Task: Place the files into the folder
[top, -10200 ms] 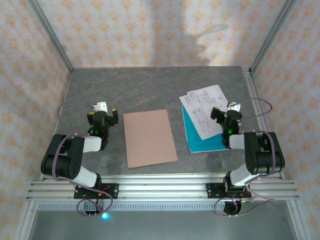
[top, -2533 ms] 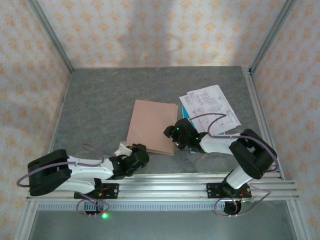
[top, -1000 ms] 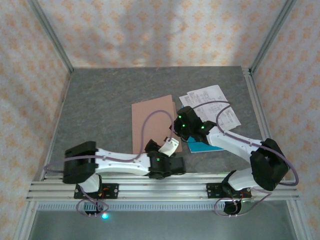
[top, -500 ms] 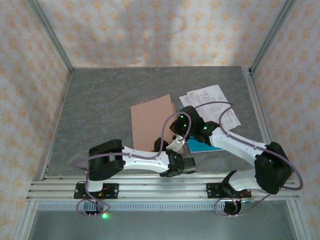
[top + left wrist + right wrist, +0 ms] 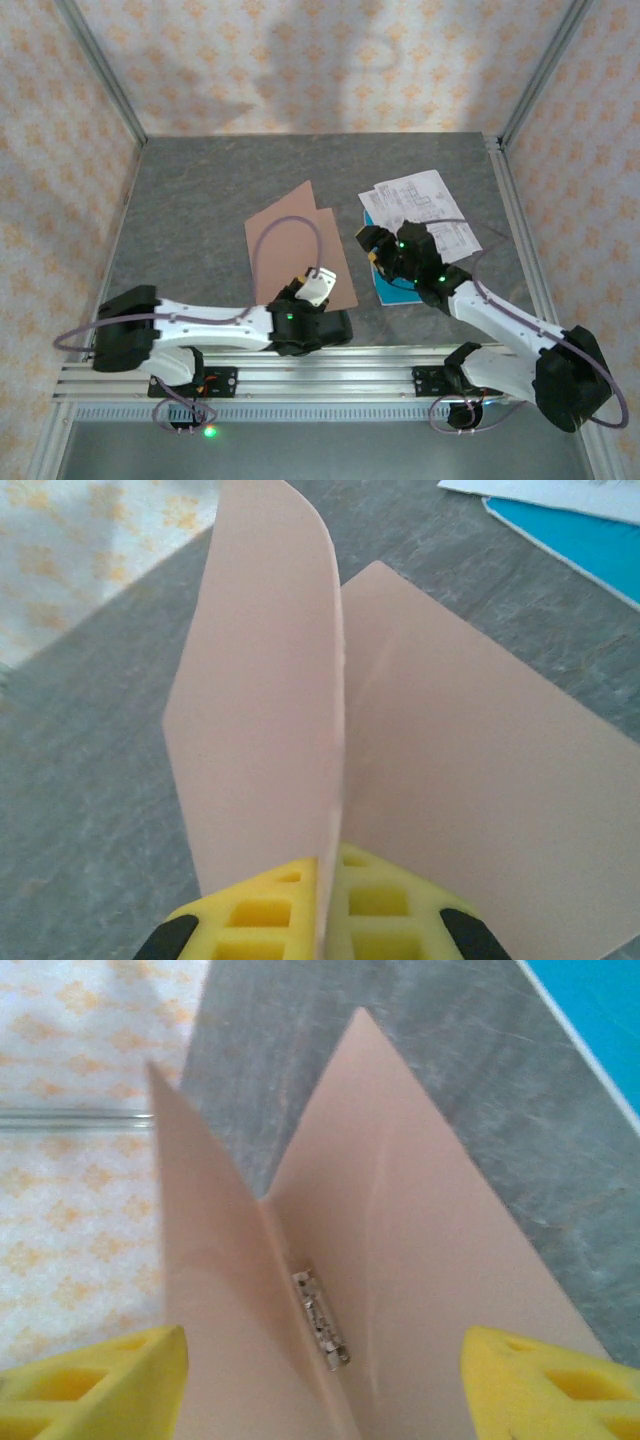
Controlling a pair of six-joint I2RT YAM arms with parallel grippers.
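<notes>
Folder [image 5: 470, 800] cover upright, near edge inside closed left claw [image 5: 327, 910]

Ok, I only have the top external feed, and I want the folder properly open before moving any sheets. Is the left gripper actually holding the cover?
Observer: Yes. In the left wrist view the left gripper is shut on the near edge of the folder cover, which stands upright off the lower leaf.
Operator: And the right gripper?
Observer: In the right wrist view the right gripper is open, spread wide and gripping nothing.
Operator: Anything inside the folder?
Observer: A small metal clip sits beside the fold, with bare card around it.
</notes>
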